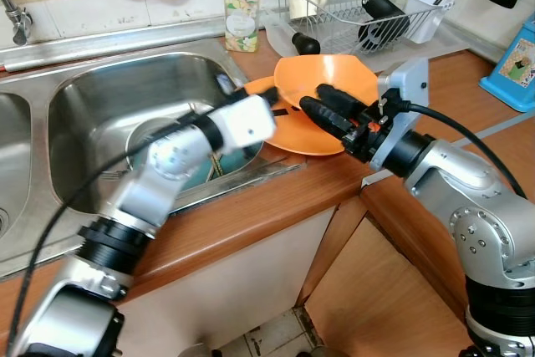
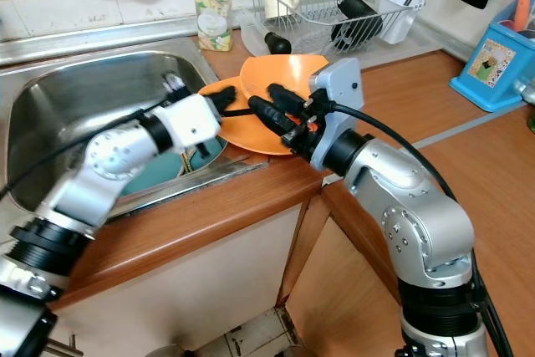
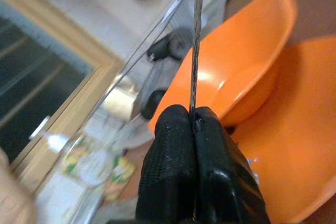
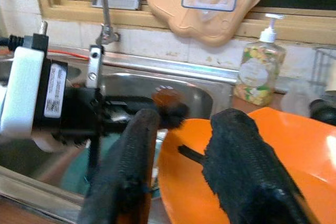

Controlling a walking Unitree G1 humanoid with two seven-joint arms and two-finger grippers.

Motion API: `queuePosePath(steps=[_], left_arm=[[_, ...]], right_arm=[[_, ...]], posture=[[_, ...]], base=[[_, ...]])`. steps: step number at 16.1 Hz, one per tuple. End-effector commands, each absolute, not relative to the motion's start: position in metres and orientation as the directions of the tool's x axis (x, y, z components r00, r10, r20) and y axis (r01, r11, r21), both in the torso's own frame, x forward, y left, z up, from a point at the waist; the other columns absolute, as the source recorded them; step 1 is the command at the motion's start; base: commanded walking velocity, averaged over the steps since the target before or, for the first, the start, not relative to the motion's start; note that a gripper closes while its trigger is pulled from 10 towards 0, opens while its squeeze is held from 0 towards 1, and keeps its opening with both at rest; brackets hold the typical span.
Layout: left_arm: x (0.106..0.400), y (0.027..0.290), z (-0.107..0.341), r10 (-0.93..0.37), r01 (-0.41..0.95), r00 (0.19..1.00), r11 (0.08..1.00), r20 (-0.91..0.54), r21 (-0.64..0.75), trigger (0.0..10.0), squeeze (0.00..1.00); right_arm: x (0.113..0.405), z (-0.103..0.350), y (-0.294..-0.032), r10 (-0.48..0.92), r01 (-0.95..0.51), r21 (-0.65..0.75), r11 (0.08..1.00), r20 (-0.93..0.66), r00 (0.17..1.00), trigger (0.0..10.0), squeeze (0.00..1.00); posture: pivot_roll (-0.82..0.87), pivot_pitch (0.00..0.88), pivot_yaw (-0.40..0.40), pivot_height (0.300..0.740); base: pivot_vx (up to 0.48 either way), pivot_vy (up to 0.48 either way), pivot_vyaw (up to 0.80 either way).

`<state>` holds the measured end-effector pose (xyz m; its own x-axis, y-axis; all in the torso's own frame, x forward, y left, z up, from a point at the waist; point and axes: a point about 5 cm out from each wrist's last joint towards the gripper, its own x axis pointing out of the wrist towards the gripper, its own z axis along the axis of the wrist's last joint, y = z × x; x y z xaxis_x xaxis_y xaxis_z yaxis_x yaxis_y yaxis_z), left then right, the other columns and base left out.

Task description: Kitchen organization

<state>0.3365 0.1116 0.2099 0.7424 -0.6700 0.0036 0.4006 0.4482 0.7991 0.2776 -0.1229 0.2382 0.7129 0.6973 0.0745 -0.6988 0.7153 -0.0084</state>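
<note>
A: From the left eye view, where do the orange dishes sit?
B: An orange plate (image 1: 292, 130) lies on the wooden worktop (image 1: 251, 215) at the sink's (image 1: 92, 106) right edge, with an orange bowl (image 1: 330, 81) tilted on it. The right tool (image 1: 322, 102) reaches over the bowl, fingers parted. The left tool (image 1: 272, 102) sits at the plate's left rim.

A: And the right eye view?
B: Same scene: a soap bottle (image 2: 214, 7) stands behind the sink, and a wire dish rack (image 2: 334, 6) holds a cup and a dark bottle beyond the bowl.

A: What does the left wrist view show?
B: The left tool's fingers (image 3: 173, 166) are pressed together on a thin metal wire or rim (image 3: 195, 40), with the bowl and plate just beyond.

A: The right wrist view?
B: The right tool's two fingers (image 4: 241, 166) stand apart above the orange bowl's rim, gripping nothing. The left tool's white housing lies opposite, over the sink.
</note>
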Motion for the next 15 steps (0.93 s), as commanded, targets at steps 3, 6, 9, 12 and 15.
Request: queuePosePath(steps=[3,6,9,12,15], left_arm=[[0.353,0.153,0.205,-0.51,0.355,0.855,0.44,-0.095,0.825,0.0,0.0],[0.362,0.186,0.191,-0.364,0.359,0.91,0.456,-0.197,0.815,0.0,0.0],[0.365,0.207,0.171,-0.266,0.421,0.905,0.45,-0.331,0.788,0.0,0.0],[0.365,0.221,0.14,-0.183,0.502,0.861,0.447,-0.474,0.74,9.1,0.0],[0.365,0.226,0.129,-0.151,0.521,0.841,0.488,-0.52,0.7,10.0,0.0]], right_arm=[[0.274,0.236,-0.124,0.711,-0.707,-0.076,0.703,0.046,0.702,10.0,0.0],[0.27,0.231,-0.117,0.745,-0.74,-0.118,0.662,0.0,0.667,10.0,0.0],[0.263,0.221,-0.111,0.785,-0.786,-0.189,0.589,-0.097,0.612,10.0,0.0],[0.265,0.215,-0.11,0.775,-0.781,-0.227,0.581,-0.14,0.617,10.0,0.0],[0.266,0.216,-0.108,0.776,-0.782,-0.242,0.574,-0.146,0.614,10.0,0.0]], posture=[[-0.2,0.0,-0.018,0.74],[-0.2,0.0,-0.013,0.74],[-0.2,0.0,-0.013,0.74],[-0.21,0.0,-0.013,0.74],[-0.22,0.0,-0.009,0.74]], base=[[0.0,0.0,0.0],[0.0,0.0,0.0],[0.0,0.0,0.0],[0.0,0.0,0.0],[0.0,0.0,0.0]])
